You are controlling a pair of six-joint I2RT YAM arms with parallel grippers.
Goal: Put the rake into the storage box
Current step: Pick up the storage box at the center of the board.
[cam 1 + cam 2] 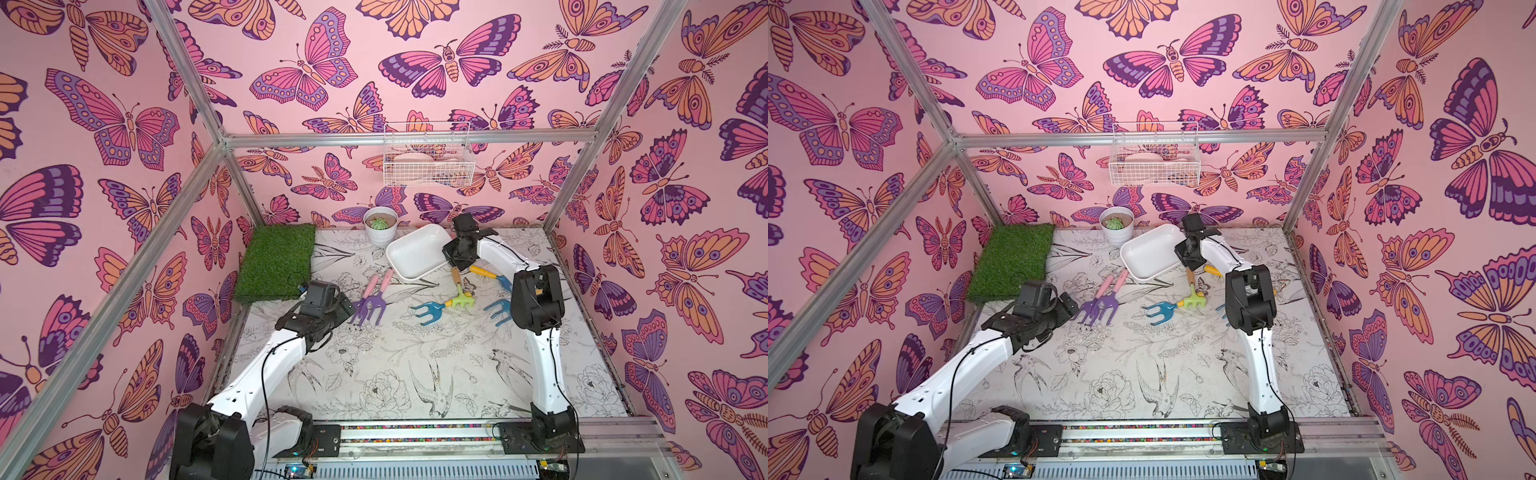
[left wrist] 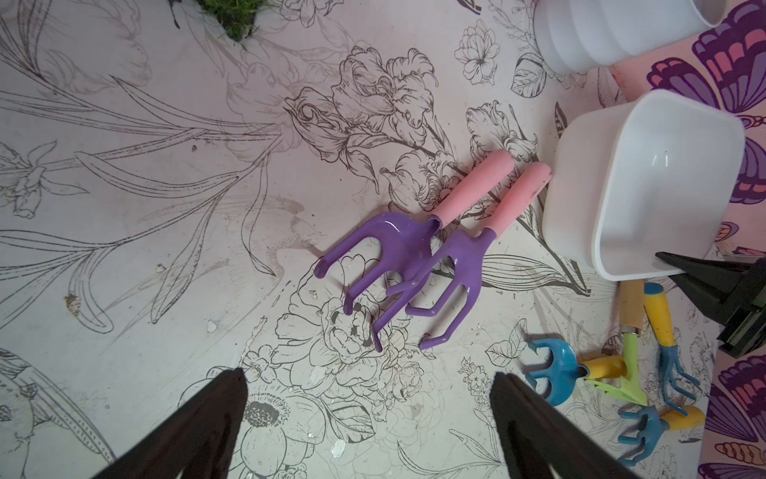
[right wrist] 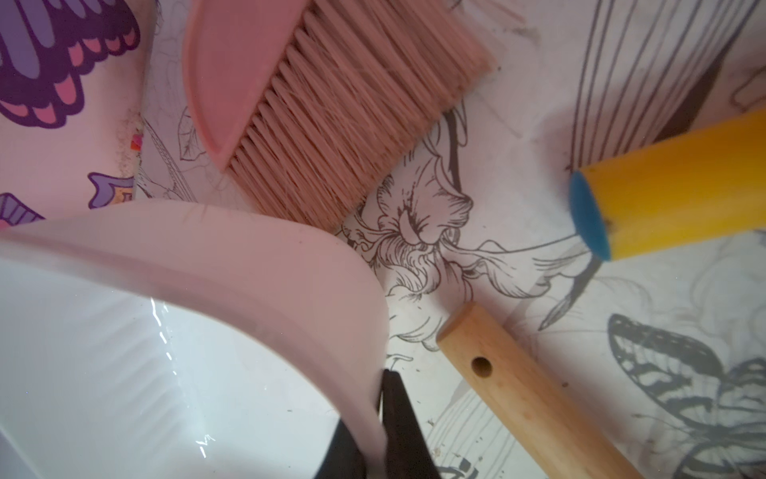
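Note:
The rake [image 1: 461, 297] [image 1: 1194, 300] has a light green head and a wooden handle. It lies on the table just in front of the storage box [image 1: 415, 253] [image 1: 1150, 253], a shallow white tub. My right gripper [image 1: 451, 259] [image 3: 373, 414] is shut on the tub's rim at its right end, one finger inside the wall and one outside. The rake's wooden handle [image 3: 518, 390] lies right beside those fingers, untouched. My left gripper [image 1: 345, 307] [image 2: 369, 373] hovers open over bare table and holds nothing. The left wrist view also shows the rake [image 2: 626, 373] and the storage box [image 2: 646, 195].
Two purple forks with pink handles [image 1: 370, 305] [image 2: 414, 257] lie just ahead of the left gripper. Blue forks with yellow handles [image 1: 430, 311] [image 2: 555, 369] lie around the rake. A white plant pot [image 1: 380, 226], a grass mat [image 1: 276, 259] and a wire basket [image 1: 428, 158] stand at the back. A pink brush [image 3: 323, 95] lies to the right of the tub.

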